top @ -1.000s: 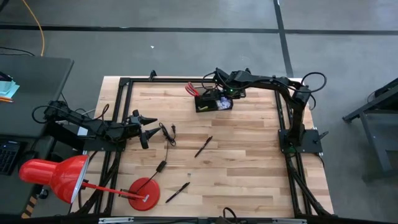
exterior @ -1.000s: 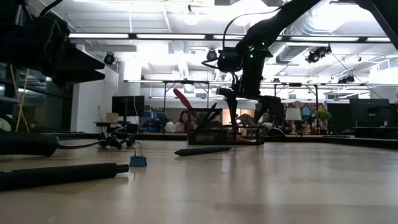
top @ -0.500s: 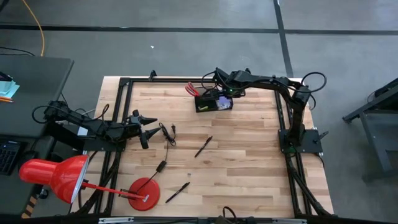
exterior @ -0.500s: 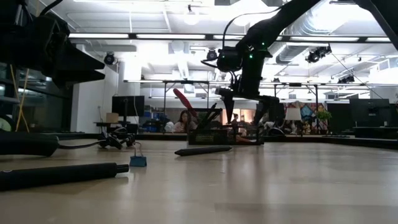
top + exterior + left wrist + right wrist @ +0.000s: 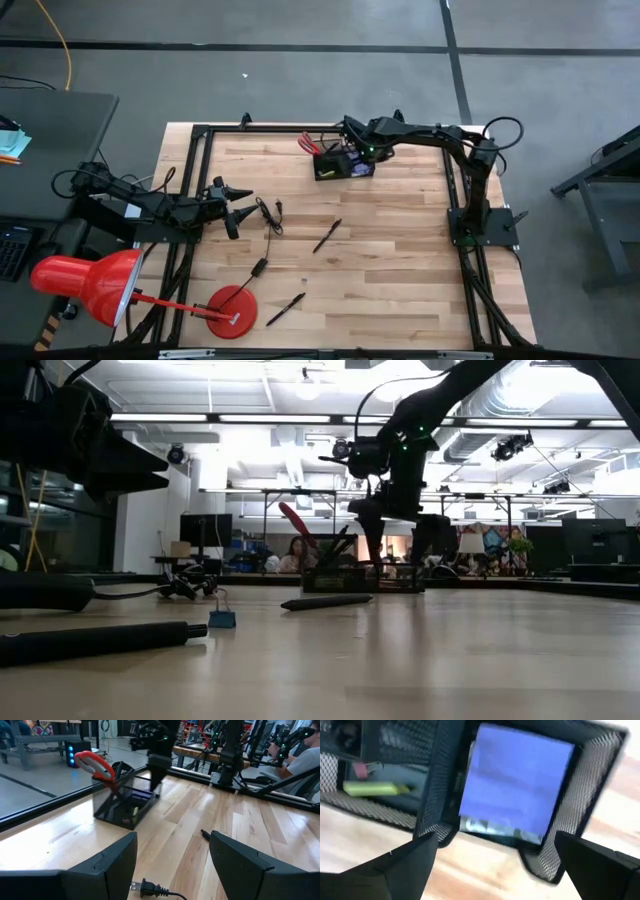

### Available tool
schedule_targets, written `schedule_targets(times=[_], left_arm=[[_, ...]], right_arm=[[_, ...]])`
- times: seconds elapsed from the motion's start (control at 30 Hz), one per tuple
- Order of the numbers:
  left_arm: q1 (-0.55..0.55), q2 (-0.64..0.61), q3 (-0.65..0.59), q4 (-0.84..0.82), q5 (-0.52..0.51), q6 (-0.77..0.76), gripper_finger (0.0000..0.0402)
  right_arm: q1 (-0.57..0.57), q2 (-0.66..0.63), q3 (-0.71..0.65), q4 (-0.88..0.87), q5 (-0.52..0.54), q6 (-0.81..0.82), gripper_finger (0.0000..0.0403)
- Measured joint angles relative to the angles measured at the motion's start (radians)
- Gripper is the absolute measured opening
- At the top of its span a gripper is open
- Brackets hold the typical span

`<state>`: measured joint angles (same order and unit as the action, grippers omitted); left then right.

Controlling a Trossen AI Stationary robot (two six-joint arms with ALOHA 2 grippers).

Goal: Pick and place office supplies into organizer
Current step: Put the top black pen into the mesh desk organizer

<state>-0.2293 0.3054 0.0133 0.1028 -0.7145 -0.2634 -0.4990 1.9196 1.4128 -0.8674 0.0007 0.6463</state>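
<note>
The purple square sticky-note pad (image 5: 517,790) is lying in the tray part of the small black mesh organizer (image 5: 334,165) by the far edge of the wooden table (image 5: 400,260). The right gripper (image 5: 352,152) is being held just over it with its fingers wide apart and nothing in them; it is best lifted straight up so the mesh walls are not bumped. The left gripper (image 5: 232,205) is being kept open and empty near the table's left edge, with two slim black pens (image 5: 327,236) lying out on the wood to be fetched.

Both arms are dark, near-black chains of slim links and bulkier joint housings, each rising from a black base plate bolted to the black frame that edges the wooden table. Thin black cables loop loosely along the left arm (image 5: 150,205) and arch over the shoulder of the right arm (image 5: 440,135), where a small green light glows near the wrist. The fingers (image 5: 112,862) are matte black, broad, angular wedges with flat faces and chamfered edges.
</note>
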Motion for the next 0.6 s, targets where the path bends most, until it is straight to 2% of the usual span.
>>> schedule_targets(times=[0.23, 0.43, 0.6], left_arm=[[0.000, 0.000, 0.000, 0.000, 0.000, 0.000, 0.0232], [0.000, 0.000, 0.000, 0.000, 0.000, 0.000, 0.0232], [0.000, 0.000, 0.000, 0.000, 0.000, 0.000, 0.0232]], right_arm=[[0.103, -0.047, 0.000, -0.134, -0.016, 0.073, 0.0399], [0.188, -0.117, 0.000, -0.211, 0.096, 0.139, 0.0399], [0.294, -0.131, 0.000, -0.170, 0.011, 0.141, 0.0399]])
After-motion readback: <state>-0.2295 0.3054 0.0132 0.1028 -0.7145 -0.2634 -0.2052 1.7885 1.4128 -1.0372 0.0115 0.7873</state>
